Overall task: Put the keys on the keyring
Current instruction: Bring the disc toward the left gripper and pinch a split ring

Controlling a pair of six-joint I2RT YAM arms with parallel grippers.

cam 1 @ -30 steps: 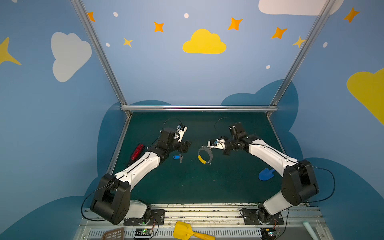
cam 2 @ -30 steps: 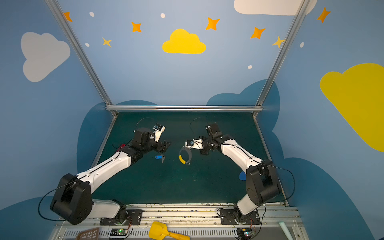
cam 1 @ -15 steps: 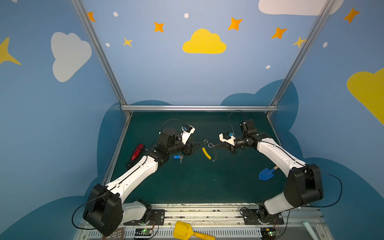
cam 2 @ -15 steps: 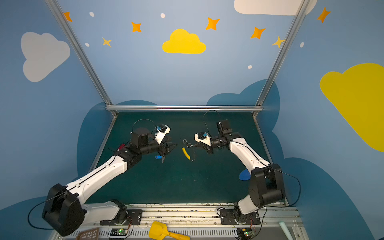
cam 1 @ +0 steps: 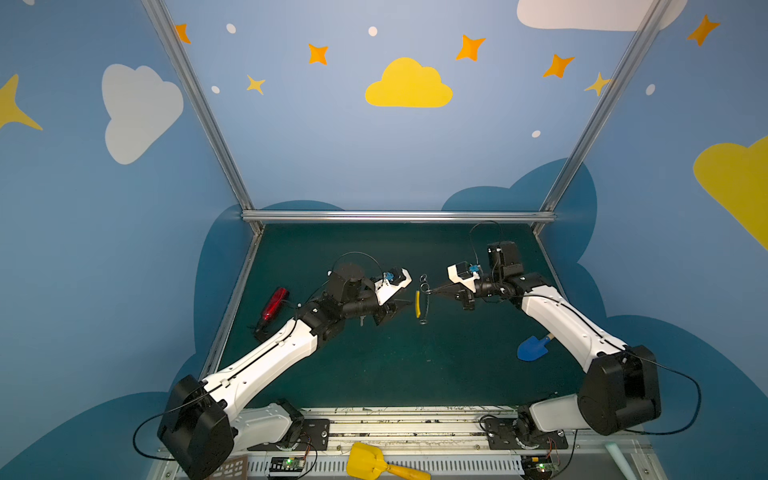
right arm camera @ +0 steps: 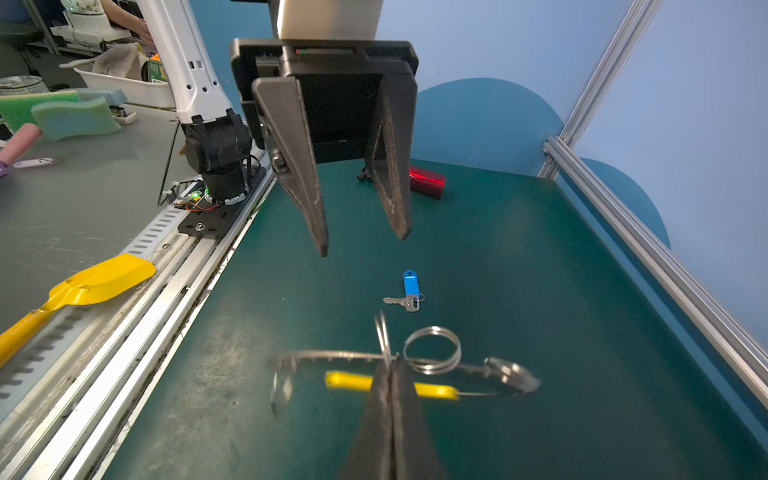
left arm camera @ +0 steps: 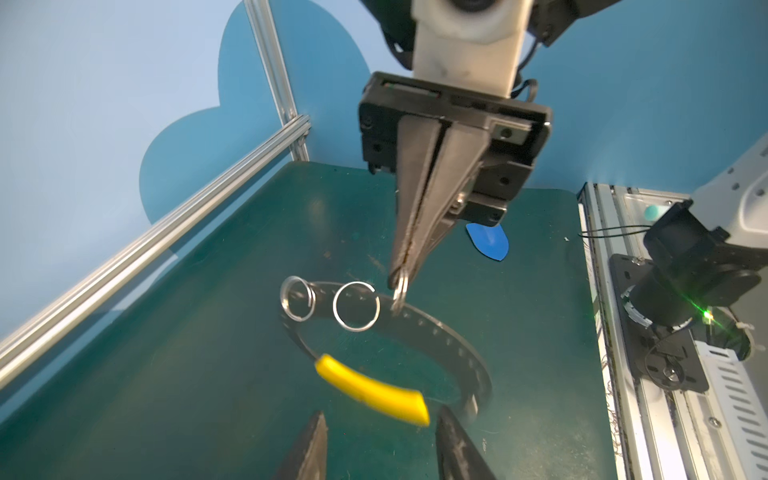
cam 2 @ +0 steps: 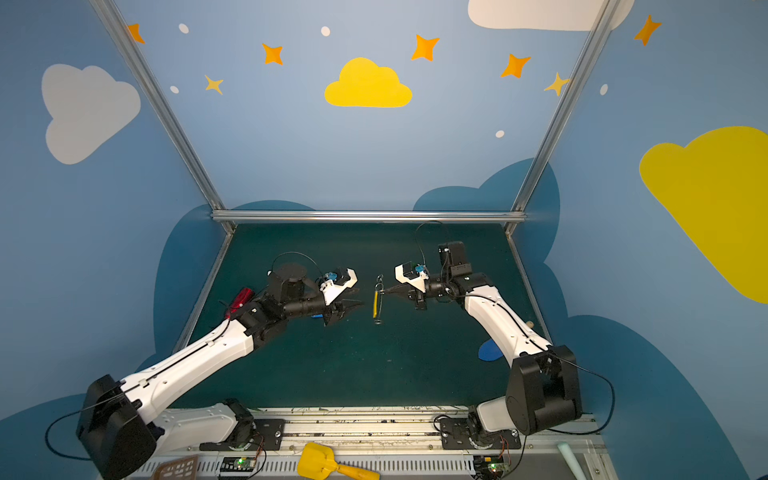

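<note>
The keyring [left arm camera: 453,349], a thin grey hoop with a yellow arc [left arm camera: 370,390], hangs above the mat. My right gripper [right arm camera: 390,365] is shut on one of its small metal loops [left arm camera: 400,291]. Both top views show the hoop edge-on [cam 1: 419,303] between the two grippers. My left gripper [left arm camera: 382,428] is open, with its fingertips just short of the yellow arc and not touching it. The keys [right arm camera: 409,293], a small silver key on a blue tag, lie flat on the mat below the left gripper [right arm camera: 363,243]. In both top views the left arm mostly hides the keys.
A red cylinder [cam 1: 274,303] lies near the mat's left edge. A blue toy shovel [cam 1: 532,347] sits by the right arm. A yellow scoop [cam 1: 374,465] rests on the front rail. Aluminium rails [cam 1: 395,216] border the green mat.
The hoop turned from face-on to edge-on as the right gripper drew back to the right. The left gripper moved right toward the hoop and its jaws narrowed.
</note>
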